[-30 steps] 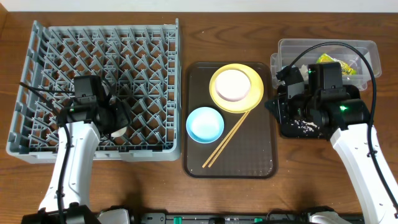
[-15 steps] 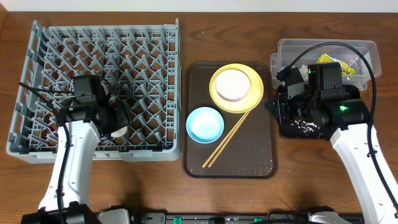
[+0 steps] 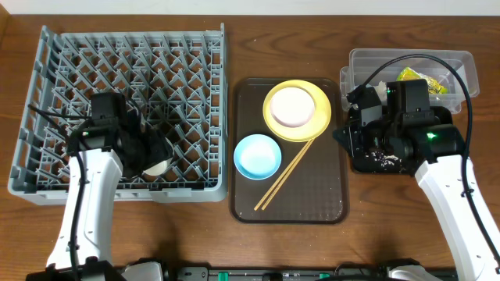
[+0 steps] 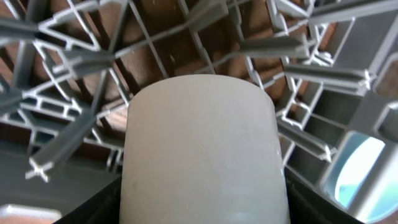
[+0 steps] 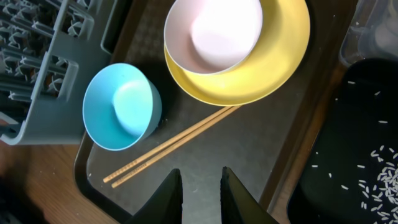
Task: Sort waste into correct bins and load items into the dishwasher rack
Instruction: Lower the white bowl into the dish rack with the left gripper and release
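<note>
My left gripper (image 3: 148, 154) is shut on the small white cup (image 3: 159, 165) and holds it low over the front pegs of the grey dishwasher rack (image 3: 133, 31). The cup (image 4: 202, 149) fills the left wrist view, with the gripper (image 4: 202, 208) on either side of it. My right gripper (image 5: 202, 180) hangs open by a narrow gap, nothing in it, over the brown tray's right edge (image 5: 261, 155). On that tray are the white bowl (image 5: 214, 31) in the yellow plate (image 5: 273, 62), the blue bowl (image 5: 121, 106) and two chopsticks (image 5: 168, 146).
The black tray (image 3: 367, 164) with rice scraps (image 3: 384, 158) lies under my right arm. Behind it stands the clear tub (image 3: 461, 58) holding the yellow-green wrapper (image 3: 422, 78). The brown serving tray (image 3: 312, 203) sits between the rack and the bins.
My left gripper has shifted a little to the right with the cup over the rack. The right arm has not moved.
</note>
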You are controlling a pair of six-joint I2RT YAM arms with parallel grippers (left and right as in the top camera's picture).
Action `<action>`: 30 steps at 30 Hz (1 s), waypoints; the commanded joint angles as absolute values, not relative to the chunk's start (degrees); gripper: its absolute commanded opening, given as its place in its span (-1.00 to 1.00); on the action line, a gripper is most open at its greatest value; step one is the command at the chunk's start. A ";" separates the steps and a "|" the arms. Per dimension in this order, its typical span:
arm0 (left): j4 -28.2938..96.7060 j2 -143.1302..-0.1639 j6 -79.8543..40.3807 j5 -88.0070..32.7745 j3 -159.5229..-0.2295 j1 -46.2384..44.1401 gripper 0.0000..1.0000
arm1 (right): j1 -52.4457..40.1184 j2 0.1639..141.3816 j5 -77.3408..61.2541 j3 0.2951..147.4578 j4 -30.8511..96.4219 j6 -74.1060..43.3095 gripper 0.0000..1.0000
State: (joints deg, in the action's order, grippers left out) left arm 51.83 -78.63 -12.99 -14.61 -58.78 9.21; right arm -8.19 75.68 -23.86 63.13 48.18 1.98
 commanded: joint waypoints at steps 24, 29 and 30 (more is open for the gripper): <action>50.48 -82.67 -11.81 -9.15 -63.51 9.32 0.68 | -9.39 75.77 -23.75 63.75 48.99 2.92 -0.57; 50.76 -81.30 -11.86 -9.17 -66.15 9.30 0.72 | -9.41 75.77 -23.77 63.75 49.91 3.55 -0.56; 50.96 -80.82 -11.86 -9.26 -66.15 9.30 0.82 | -9.41 75.77 -23.77 63.75 49.87 3.55 -0.56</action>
